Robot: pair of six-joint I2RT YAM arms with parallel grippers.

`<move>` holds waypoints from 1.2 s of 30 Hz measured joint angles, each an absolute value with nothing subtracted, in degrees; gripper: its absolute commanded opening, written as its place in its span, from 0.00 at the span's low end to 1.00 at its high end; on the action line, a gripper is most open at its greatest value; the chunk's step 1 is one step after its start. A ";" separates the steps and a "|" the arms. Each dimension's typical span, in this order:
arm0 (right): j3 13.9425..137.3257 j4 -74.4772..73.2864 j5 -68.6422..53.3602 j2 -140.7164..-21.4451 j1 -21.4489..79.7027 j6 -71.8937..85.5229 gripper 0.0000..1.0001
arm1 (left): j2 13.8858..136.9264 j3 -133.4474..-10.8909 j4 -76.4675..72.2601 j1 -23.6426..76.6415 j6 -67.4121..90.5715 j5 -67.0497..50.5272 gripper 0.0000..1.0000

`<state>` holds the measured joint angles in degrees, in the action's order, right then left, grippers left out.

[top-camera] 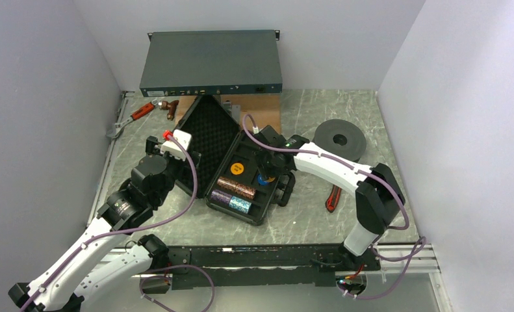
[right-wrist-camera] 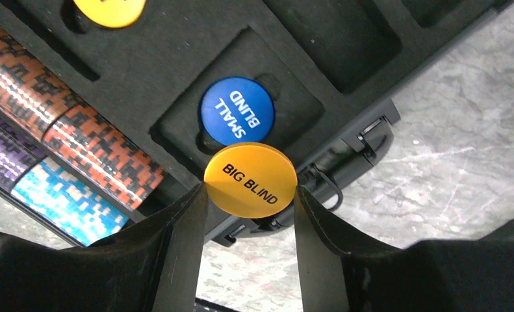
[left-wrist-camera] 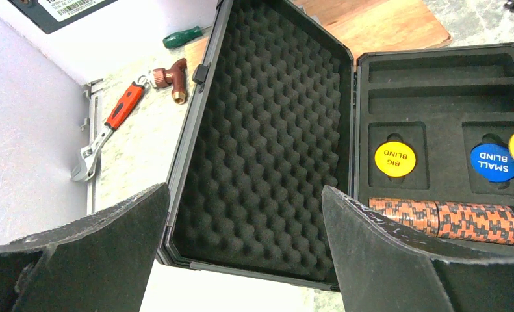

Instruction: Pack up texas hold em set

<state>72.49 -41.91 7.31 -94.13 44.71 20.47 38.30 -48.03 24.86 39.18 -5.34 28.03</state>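
Note:
The black case lies open mid-table, its foam lid to the left. In its tray lie brown, purple and teal chip rolls, a blue SMALL BLIND disc and a yellow disc. My right gripper is shut on an orange-yellow BIG BLIND disc, held by its edge over the tray's handle side next to the blue disc. It also shows in the top view. My left gripper is open and empty above the lid's near edge.
A big grey rack unit stands at the back. A red-handled wrench, a brass fitting and a green screwdriver lie left of the lid. A wooden board, a black round disc and a red-black handled tool lie to the right.

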 measured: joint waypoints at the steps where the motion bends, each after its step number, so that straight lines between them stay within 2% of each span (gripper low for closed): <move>1: 73.06 -41.76 7.14 -94.91 44.88 20.45 0.35 | 38.22 -48.03 24.86 39.18 -5.34 28.03 0.93; 13: 75.00 -40.42 6.92 -101.36 45.58 19.86 0.35 | 37.58 -48.03 24.88 39.18 -5.34 28.03 0.93; 36: 75.00 -38.87 7.14 -103.85 45.58 19.46 0.36 | 37.58 -48.03 24.88 39.18 -5.34 27.75 0.94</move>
